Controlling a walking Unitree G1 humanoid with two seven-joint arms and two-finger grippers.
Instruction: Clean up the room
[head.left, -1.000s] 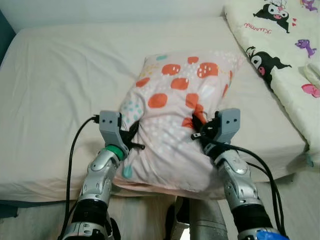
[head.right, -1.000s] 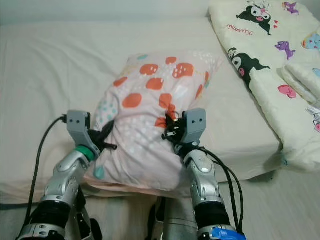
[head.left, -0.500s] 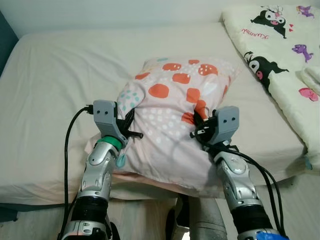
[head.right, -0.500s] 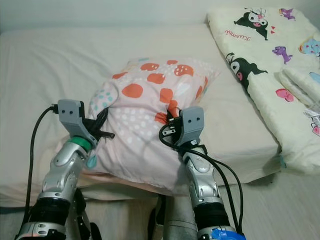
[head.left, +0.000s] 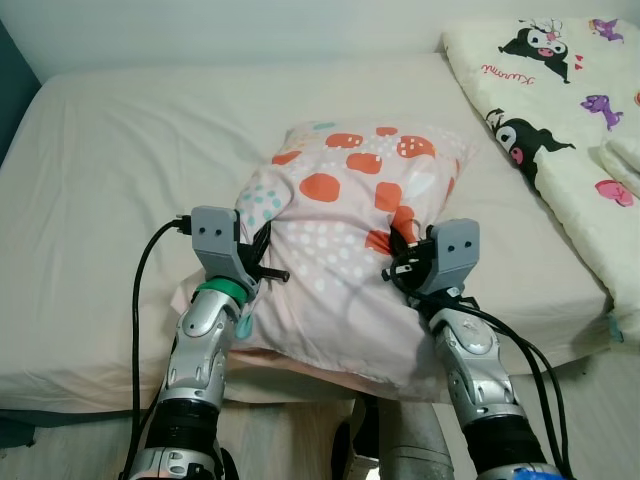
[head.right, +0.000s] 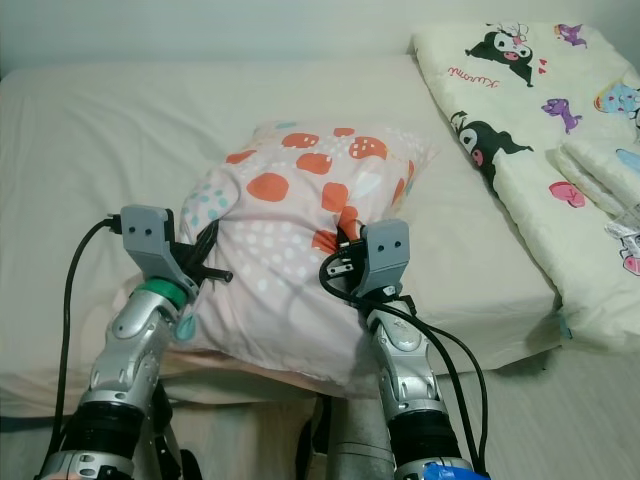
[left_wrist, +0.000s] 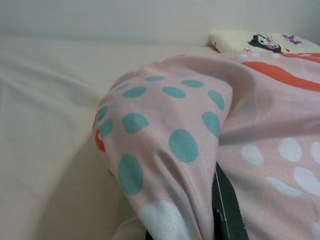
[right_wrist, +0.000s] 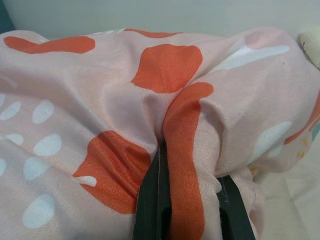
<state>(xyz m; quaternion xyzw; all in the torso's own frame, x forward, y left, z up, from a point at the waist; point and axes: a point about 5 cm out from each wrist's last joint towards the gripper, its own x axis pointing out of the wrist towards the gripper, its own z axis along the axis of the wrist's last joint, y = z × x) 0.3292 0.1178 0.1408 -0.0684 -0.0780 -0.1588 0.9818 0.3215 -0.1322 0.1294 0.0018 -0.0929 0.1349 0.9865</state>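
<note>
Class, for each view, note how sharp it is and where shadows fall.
Eye views: sharp, evenly lit; soft shadow under the pillow on the bed. Left wrist view: near cloth soft, finger blurred. Right wrist view: folds sharp, orange fold between fingers.

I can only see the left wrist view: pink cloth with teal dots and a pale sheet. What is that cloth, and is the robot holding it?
Observer: It is a pillow on a bed. The left tool is pinched on its left edge.
Operator: Is the other arm busy too?
Observer: Yes. The right tool is shut on a fold of the pillow's right side, by the orange spots.
Operator: I glimpse a cartoon print far off. What is it?
Observer: A cream blanket with black cartoon figures, lying along the bed's right side, apart from the pillow.
</note>
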